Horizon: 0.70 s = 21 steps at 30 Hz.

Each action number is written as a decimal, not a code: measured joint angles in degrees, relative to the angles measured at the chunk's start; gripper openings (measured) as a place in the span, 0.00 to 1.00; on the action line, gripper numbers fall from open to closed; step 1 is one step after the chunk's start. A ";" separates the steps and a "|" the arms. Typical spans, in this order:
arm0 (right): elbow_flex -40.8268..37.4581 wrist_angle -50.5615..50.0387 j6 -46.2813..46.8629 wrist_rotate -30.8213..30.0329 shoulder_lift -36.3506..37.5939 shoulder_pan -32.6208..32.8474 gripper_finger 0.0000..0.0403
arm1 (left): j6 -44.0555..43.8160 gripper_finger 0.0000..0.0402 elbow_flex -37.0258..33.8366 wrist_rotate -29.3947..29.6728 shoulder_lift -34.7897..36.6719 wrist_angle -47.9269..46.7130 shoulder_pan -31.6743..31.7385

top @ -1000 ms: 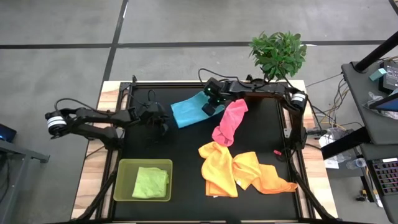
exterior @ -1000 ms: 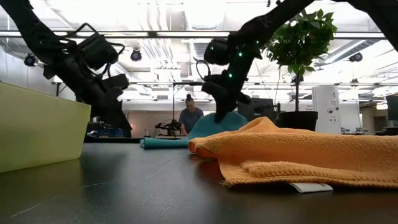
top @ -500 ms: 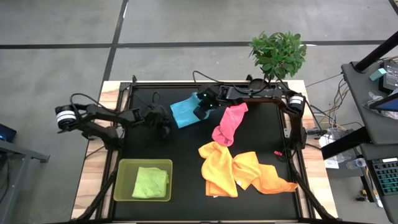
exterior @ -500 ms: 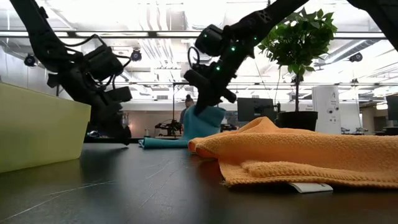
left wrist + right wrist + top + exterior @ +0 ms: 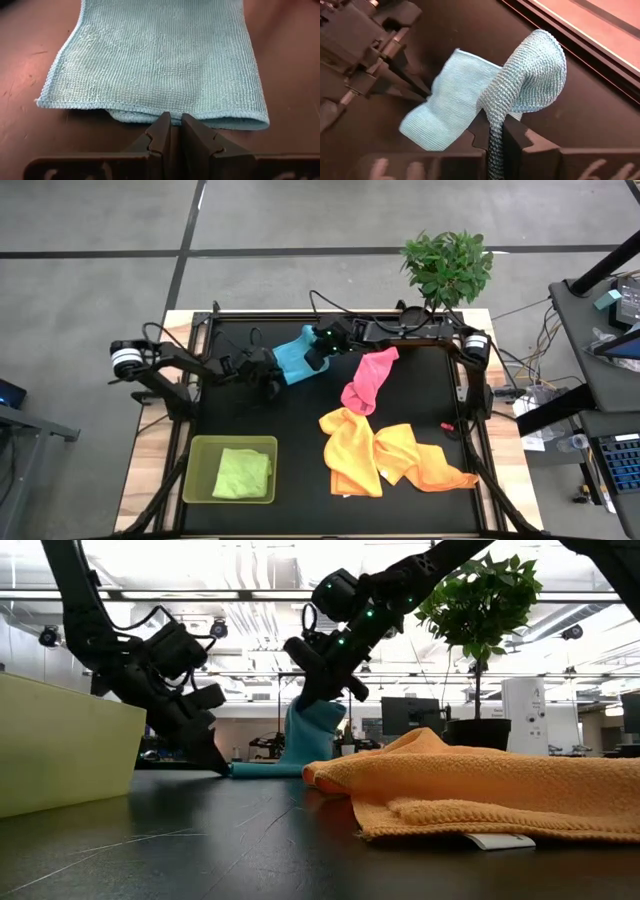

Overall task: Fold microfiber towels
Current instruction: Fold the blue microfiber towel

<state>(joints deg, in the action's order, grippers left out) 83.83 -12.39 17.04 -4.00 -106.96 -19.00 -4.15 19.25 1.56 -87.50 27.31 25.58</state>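
Microfiber towels are spread over the black table top (image 5: 300, 430). The light blue towel (image 5: 296, 358) lies at the far centre and is the piece in work. The pink towel (image 5: 366, 378) lies just right of it, and the yellow towel (image 5: 350, 448) and orange towel (image 5: 425, 463) overlap at near right. A lime green towel (image 5: 242, 473) sits in the green tray (image 5: 197, 448) at near left.

Step in hand, by judgement: the fold of the light blue towel. The right gripper (image 5: 494, 131) is clenched on 1 edge of it and holds that edge lifted, so the cloth arches upward. The left gripper (image 5: 171, 127) is down at the towel's opposite hem with its fingers nearly together. Whether they pinch the hem or only press beside it cannot be told.

The next move calls for carrying the lifted edge across to the anchored hem and laying it flat, with the edges matched, before release. Slack in the arch could leave a crooked crease.

The table has a wooden border (image 5: 150, 430). A potted plant (image 5: 447, 265) stands at its far right corner. Beyond it is an open workshop with ceiling lights and monitors.
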 joint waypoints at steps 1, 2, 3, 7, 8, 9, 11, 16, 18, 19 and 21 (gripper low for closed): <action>0.00 -0.01 0.06 0.01 0.00 0.00 0.03 | 0.00 0.08 0.00 -0.02 -0.55 1.01 0.00; 0.00 -0.08 0.11 0.01 0.00 0.00 0.03 | -0.01 0.08 0.00 -0.08 -0.94 1.98 0.00; -0.06 -0.06 0.34 0.01 0.00 0.00 0.03 | -0.01 0.08 -0.02 -0.13 -1.24 2.81 0.00; -0.28 0.38 1.80 -0.01 0.00 0.01 0.03 | 0.03 0.08 -0.13 -0.25 -1.34 4.49 0.00; -0.49 1.02 1.99 -0.01 0.00 0.02 0.03 | 0.03 0.08 -0.13 -0.29 -1.34 4.67 0.00; -0.56 1.28 2.05 0.01 0.00 0.04 0.03 | 0.03 0.08 -0.13 -0.33 -1.34 4.75 0.00; -0.63 1.39 2.22 -0.04 0.00 0.15 0.03 | 0.03 0.08 -0.15 -0.39 -1.34 4.79 0.00; -0.63 2.54 2.53 -0.06 0.00 0.33 0.03 | 0.03 0.08 -0.16 -0.42 -1.32 4.88 0.00; -0.63 2.54 2.53 -0.22 0.00 0.35 0.03 | 0.03 0.08 -0.17 -0.42 -1.34 5.01 0.00; -0.63 2.70 2.51 -0.47 -0.23 0.37 0.03 | 0.04 0.08 -0.17 -0.42 -1.34 5.05 0.00; -0.63 3.94 2.51 -0.49 -1.23 0.37 0.03 | 0.06 0.08 -0.20 -0.42 -1.34 5.08 0.00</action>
<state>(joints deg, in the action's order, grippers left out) 83.20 -8.45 19.55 -4.49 -108.19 -18.63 -4.10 19.05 1.15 -88.84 32.38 25.58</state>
